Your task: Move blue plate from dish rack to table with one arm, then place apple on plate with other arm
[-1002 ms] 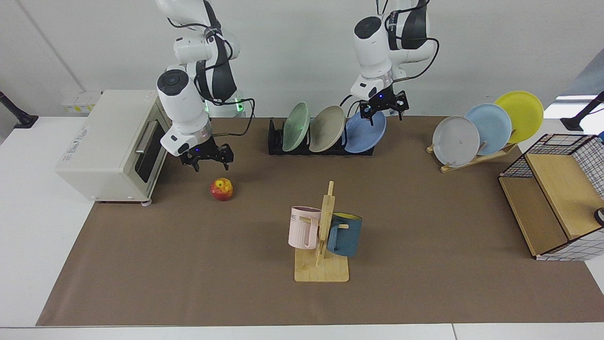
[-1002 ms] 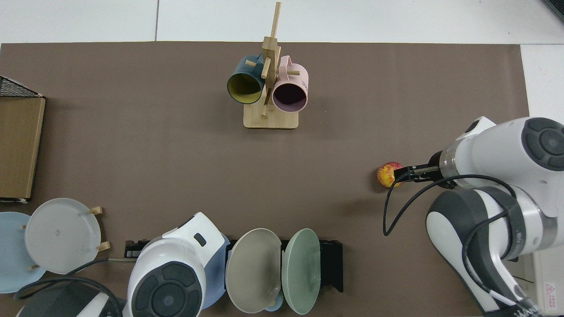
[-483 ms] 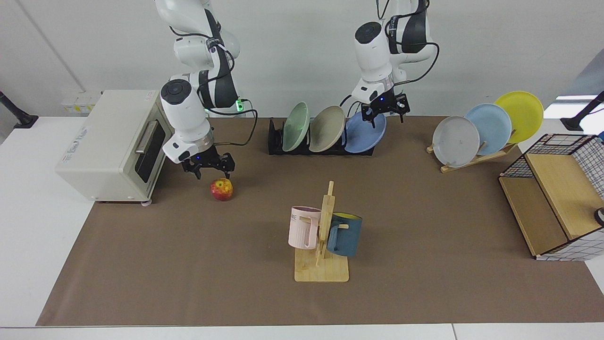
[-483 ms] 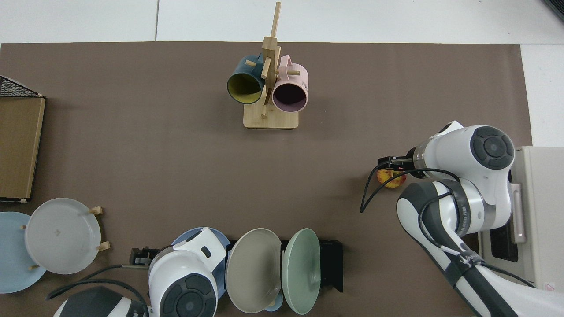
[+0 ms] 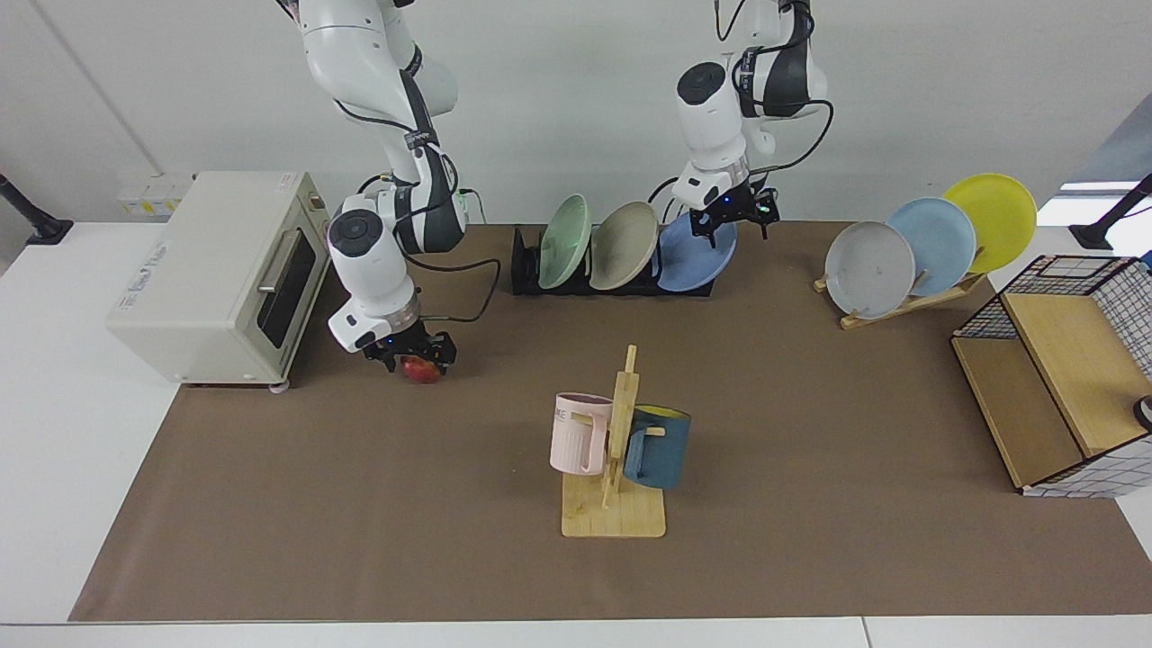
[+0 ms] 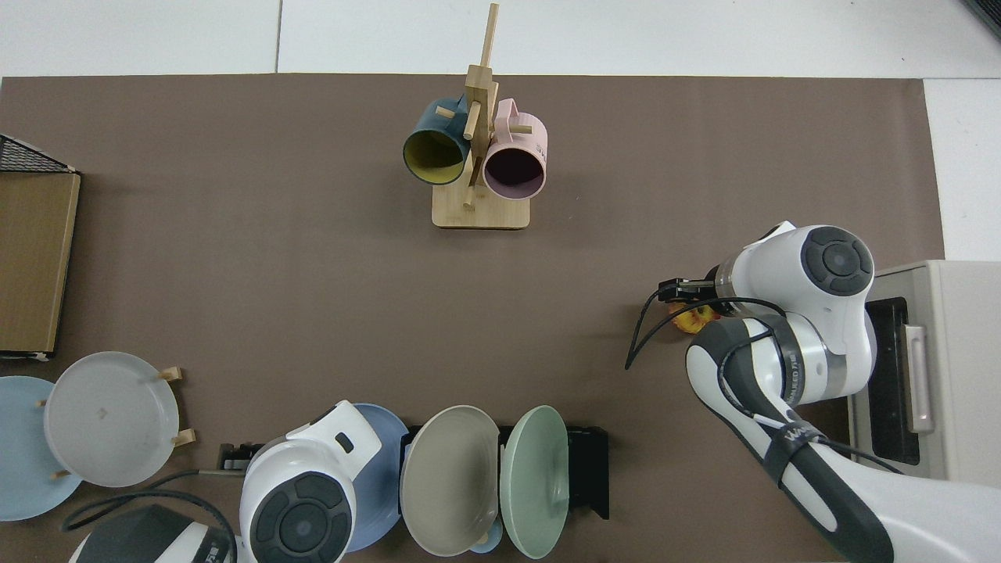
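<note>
Both our grippers have closed in: the right gripper (image 5: 411,353) has dropped onto the apple (image 5: 420,370), the left gripper (image 5: 736,214) sits at the blue plate (image 5: 697,252).

We judge the plate lift comes first; it stands at the end of the dish rack (image 5: 526,270), not yet on the table (image 5: 810,405). Next we need a firm pinch on its rim, then a clean lift out. Our right fingers look spread around the apple; the left's are wide open.
</note>
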Controlling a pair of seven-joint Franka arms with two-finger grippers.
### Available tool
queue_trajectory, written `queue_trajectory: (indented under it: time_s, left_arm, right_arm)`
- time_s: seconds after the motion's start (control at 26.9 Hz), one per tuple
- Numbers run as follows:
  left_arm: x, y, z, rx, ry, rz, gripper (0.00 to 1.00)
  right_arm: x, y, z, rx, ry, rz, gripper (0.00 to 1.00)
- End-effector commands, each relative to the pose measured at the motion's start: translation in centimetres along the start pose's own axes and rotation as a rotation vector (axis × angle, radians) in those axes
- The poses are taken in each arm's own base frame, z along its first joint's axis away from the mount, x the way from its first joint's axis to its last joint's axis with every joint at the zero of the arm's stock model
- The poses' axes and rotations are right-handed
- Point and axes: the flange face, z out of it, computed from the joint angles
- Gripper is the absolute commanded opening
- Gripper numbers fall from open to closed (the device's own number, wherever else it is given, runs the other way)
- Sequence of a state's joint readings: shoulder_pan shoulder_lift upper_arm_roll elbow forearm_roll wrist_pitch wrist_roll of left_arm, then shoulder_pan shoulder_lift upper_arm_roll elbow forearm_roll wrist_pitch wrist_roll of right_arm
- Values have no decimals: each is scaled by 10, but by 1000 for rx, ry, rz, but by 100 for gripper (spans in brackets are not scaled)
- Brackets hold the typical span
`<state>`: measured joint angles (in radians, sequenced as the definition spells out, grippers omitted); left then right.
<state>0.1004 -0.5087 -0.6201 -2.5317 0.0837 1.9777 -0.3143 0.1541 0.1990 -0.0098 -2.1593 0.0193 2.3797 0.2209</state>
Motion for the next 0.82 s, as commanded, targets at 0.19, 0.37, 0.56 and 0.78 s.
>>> queue_trajectory:
  time_s: [0.19, 0.37, 0.56, 0.78]
  left_arm:
    - [-4, 1, 7, -50, -14, -4, 90]
    - [-5, 3, 10, -50, -21, 3, 82]
    - [-6, 4, 11, -49, -23, 6, 63]
    - [-7, 5, 12, -49, -28, 7, 19]
  right_arm:
    - [-12, -8, 13, -6, -16, 8, 100]
    - [-14, -3, 20, -10, -24, 10, 81]
    - [-16, -10, 20, -10, -26, 0, 13]
    - [-12, -13, 2, -7, -14, -7, 10]
